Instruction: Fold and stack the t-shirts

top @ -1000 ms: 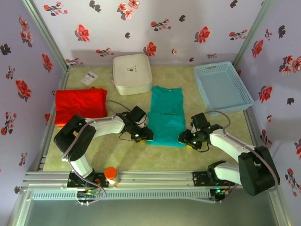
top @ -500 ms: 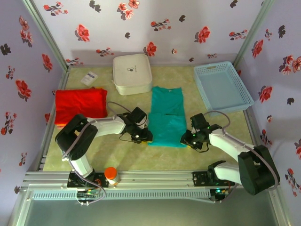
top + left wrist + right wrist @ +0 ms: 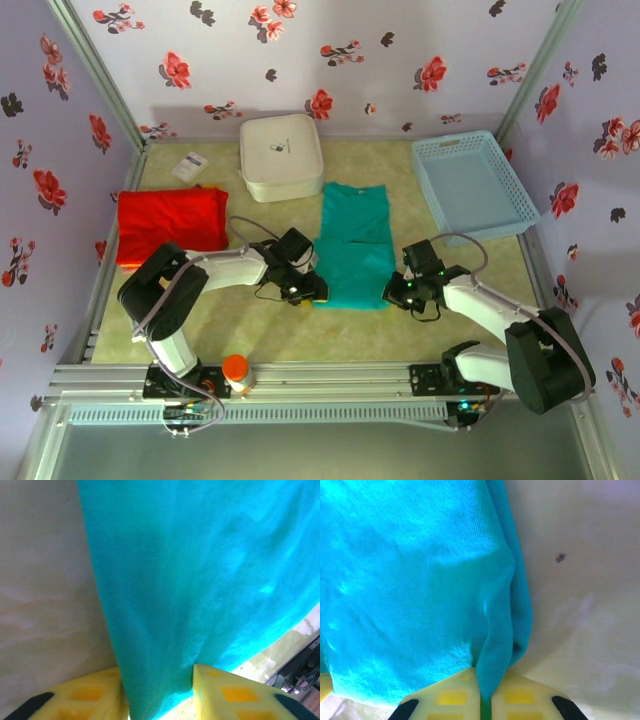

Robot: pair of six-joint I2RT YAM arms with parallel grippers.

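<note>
With cloth between its still-open fingers, the left gripper (image 3: pixel 157 692) is closing on one near hem corner of the teal-green t-shirt (image 3: pixel 355 240), and the right gripper (image 3: pixel 485 692) is clamped on the other. The shirt lies lengthwise mid-table (image 3: pixel 300 335) (the red t-shirt (image 3: pixel 170 222) rests well apart, far left). To fold cleanly, both should probably lift together, level, carrying the hem toward the collar. Both forearms reach low, wrists angled inward.

Both arms reach forward, low and bent, wrists angled inward. The left gripper (image 3: pixel 305 288) has the near-left corner of the teal-green cloth t-shirt (image 3: pixel 353 245) between its still-open yellow fingers (image 3: pixel 85 696). The right gripper (image 3: pixel 395 293) is clamped on its near-right corner.
</note>
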